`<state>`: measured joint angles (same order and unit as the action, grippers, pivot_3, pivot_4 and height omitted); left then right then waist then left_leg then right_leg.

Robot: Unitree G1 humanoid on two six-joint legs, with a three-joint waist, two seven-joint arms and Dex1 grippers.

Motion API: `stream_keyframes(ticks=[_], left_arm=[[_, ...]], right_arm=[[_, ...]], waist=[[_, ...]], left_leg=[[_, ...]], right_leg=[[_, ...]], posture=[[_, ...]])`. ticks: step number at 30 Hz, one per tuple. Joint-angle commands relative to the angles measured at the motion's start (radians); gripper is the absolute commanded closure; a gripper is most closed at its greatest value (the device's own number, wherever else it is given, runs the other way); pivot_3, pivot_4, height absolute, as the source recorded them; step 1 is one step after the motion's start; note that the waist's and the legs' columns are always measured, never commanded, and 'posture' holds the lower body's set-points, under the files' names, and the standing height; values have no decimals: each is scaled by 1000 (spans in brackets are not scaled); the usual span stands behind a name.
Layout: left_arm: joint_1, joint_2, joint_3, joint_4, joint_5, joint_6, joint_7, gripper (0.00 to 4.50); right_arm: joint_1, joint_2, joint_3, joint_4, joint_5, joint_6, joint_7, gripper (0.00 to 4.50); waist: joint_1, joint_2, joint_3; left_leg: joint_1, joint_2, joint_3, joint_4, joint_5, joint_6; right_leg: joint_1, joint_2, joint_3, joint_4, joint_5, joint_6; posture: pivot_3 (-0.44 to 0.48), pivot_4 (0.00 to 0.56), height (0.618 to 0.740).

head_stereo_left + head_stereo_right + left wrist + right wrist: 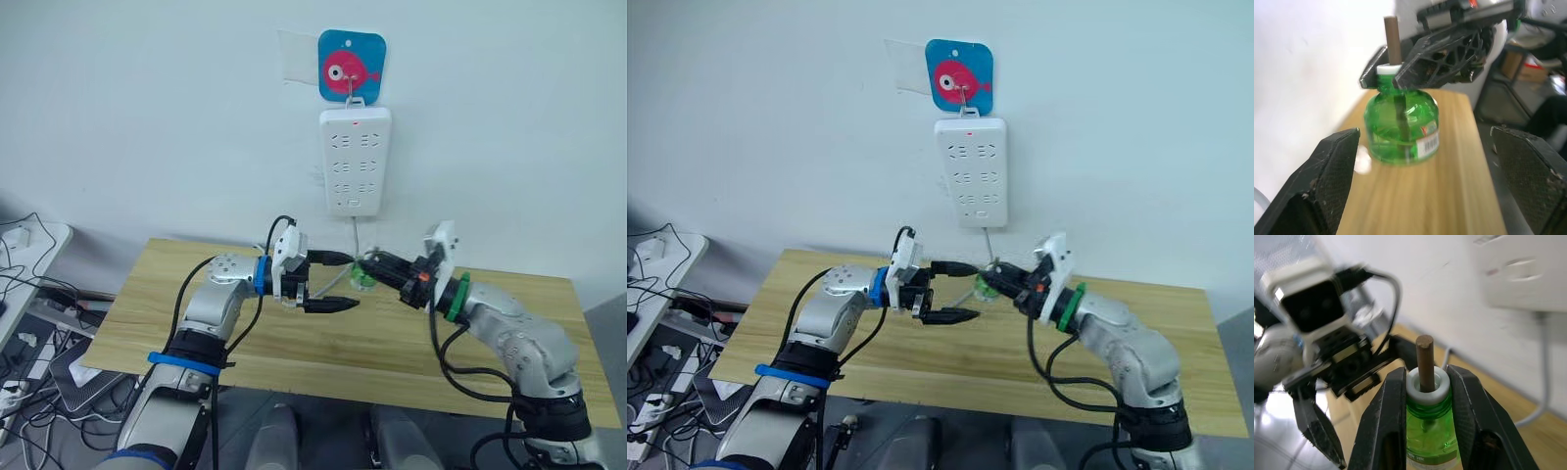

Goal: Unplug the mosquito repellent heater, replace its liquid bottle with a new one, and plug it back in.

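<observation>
A long white power strip is hanging on the white wall from a hook on a blue square plaque with a pink fish. Its cord is dropping toward a wooden table. Tangled cables are lying at the left, beside a white shelf.

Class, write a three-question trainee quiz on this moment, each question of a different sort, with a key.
1. True or false: the right claw grips the green bottle at its neck.
2. The left claw is: A) open, B) shut on the bottle.
3. Fill in: the bottle is held above the wooden ____.

Key: 1 true; 2 A; 3 table.
</observation>
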<state>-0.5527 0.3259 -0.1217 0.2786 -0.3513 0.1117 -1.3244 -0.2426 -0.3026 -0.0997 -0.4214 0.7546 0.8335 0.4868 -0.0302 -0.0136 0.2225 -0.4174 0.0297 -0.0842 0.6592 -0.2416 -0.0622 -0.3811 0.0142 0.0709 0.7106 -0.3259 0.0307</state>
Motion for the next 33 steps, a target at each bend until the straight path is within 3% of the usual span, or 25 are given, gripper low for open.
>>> stream_keyframes(ticks=[1,5,12,23,33], left_arm=[[10,-64,35,-43,-5,-102,103,0],[12,-136,30,-39,21,-212,187,0],[14,-233,8,-22,60,-311,310,0],[-15,-307,-3,27,76,-390,403,0],[-28,-335,-9,47,73,-416,421,0]], right_arm=[[10,61,-156,-65,233,93,-181,3647],[-14,156,-261,-37,481,99,-438,3647],[-56,184,-273,-19,738,25,-702,3647],[-54,102,-193,-42,910,-57,-806,3647],[-34,44,-138,-71,957,-119,-821,3647]], waist=[[0,0,0],[-3,0,0],[-5,0,0],[-4,0,0],[-5,0,0]], left_leg=[[0,0,0,0,0,0],[0,0,1,0,0,0],[0,-1,1,0,0,0],[0,-1,2,0,0,0],[-1,-1,2,0,0,0]], right_leg=[[0,0,0,0,0,0],[0,0,1,0,0,0],[0,0,1,0,0,0],[0,1,1,0,0,0],[-1,1,1,0,0,0]], posture=[[17,186,740],[9,179,740],[9,169,740],[-4,167,740],[-22,168,740]])
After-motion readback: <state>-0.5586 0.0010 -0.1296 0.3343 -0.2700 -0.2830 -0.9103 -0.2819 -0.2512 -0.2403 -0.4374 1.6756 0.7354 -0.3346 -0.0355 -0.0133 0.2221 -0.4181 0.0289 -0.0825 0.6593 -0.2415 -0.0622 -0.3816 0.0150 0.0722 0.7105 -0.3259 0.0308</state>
